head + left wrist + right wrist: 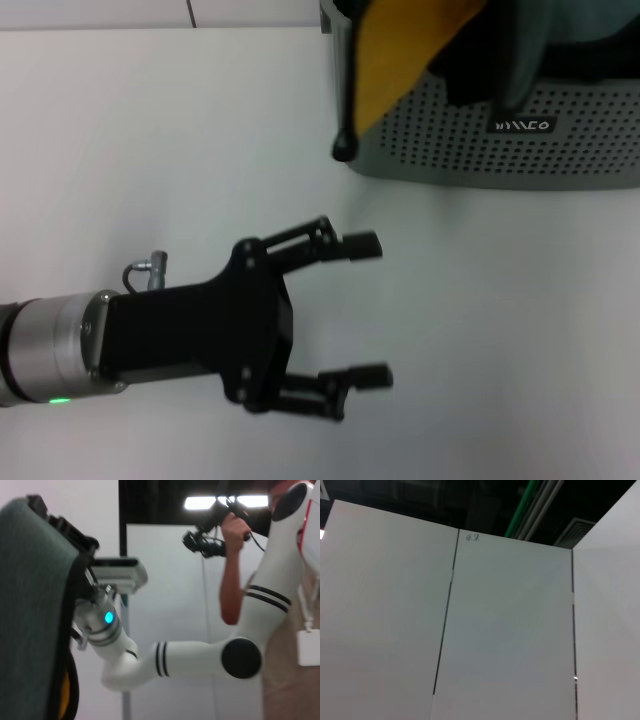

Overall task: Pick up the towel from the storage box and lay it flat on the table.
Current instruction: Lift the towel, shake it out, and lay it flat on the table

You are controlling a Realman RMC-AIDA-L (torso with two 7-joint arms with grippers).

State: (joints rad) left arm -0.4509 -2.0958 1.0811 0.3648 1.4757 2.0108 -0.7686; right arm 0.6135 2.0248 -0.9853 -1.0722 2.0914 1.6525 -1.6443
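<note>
Left gripper (380, 310): it hangs over the table (150, 130) in the near-left part of the head view. Its two black fingers are wide apart, they hold nothing, and they point toward the robot's right.

Right gripper (60, 522): it shows only in the left wrist view, at the top edge of the towel (30, 620). Its black finger parts lie on the cloth's upper border and seem clamped on it. The white arm bends away behind it.

Towel: in the head view it (400, 60) hangs over the left corner of the storage box (500, 150), with the mustard side to the camera. Its dark-edged lower tip is outside the box wall, above the table.

Towel and left gripper: they are apart. The towel is farther from the robot and a bit to the right of the open fingers, with bare table between them.

Storage box: it stands on the far right of the table. Its perforated wall and its small logo (520, 126) face the robot.

Towel's other colours: the teal-grey, black-edged part beside the mustard is the same towel, hanging in front of the box.

Background: a person (235, 580) holds a camera behind the right arm.
</note>
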